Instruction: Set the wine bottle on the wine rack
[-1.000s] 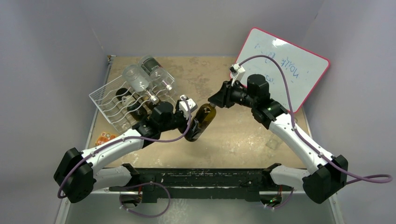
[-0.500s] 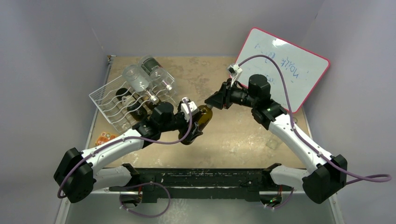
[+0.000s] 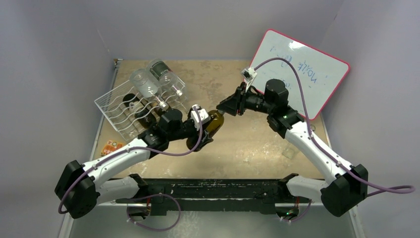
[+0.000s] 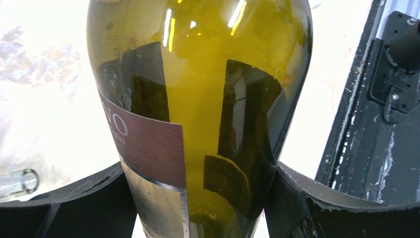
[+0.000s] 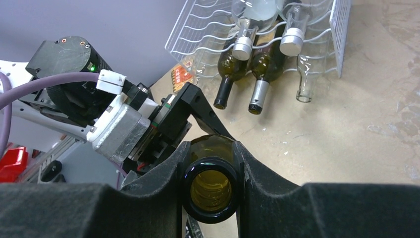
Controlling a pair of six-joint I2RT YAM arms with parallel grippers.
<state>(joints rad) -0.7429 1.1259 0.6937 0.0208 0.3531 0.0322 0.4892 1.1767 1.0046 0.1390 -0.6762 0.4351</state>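
Holding: you have the wine bottle (image 4: 198, 89) between both arms, over the middle of the table (image 3: 257, 146). It is just right of the wine rack (image 3: 116, 106) and not in it.
Glass: olive-green with an open mouth, lying at a slant. The neck points toward the right arm and the base toward the near edge. You cannot tell whether the base touches the table.
Writing: a dark red-brown label (image 4: 148, 144) wraps the body. Only the white letters "NO" at its edge can be read; a smaller line under them is too fine to make out.
Left side: your left gripper (image 4: 198, 208) is clamped on the wide body, one finger against each side of the glass.
Right side: your right gripper (image 5: 210, 191) is closed on the neck just below the mouth, both fingers pressed to it.
Rack: white wire, tilted, at the far left of the table. It holds several bottles (image 5: 257, 91), dark and clear, with their necks poking out.
Far right: a pink-rimmed whiteboard (image 3: 307, 69) leans there; its blue handwriting cannot be read.
Near left: an orange card (image 3: 111, 147) lies by the rack's near corner, its print too small to read.
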